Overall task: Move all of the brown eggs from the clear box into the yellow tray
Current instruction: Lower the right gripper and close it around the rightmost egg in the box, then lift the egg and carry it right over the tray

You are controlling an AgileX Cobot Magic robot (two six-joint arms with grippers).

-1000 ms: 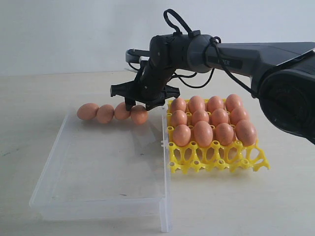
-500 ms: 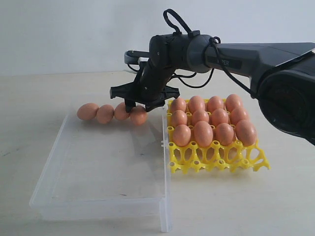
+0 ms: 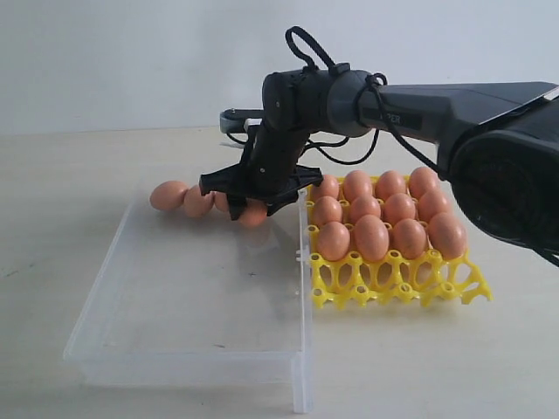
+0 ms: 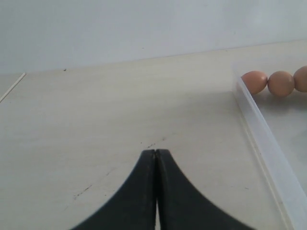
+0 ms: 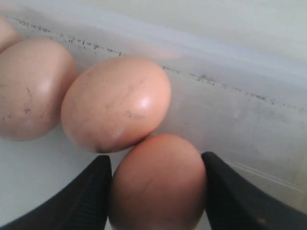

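Plain setup here: pale cream table, bare whitish wall behind, nothing else around.

From the exterior view, the clear box sits with the yellow tray touching it on its 3 o'clock side. The brown eggs split up like this: twelve in the tray, three rows of four, with the nearest row of cups bare, and four in the box, lined up along its 12 o'clock wall.

The right gripper is down at the box's 1 o'clock corner and half hides one egg from outside. The right wrist view sorts that out: all four are there, and the end egg sits between the black fingers, clamped on both sides.

The left gripper only shows in its own wrist view, pincer pressed together with nothing in it, high over bare table, with the box wall and three eggs off at its 2 o'clock.
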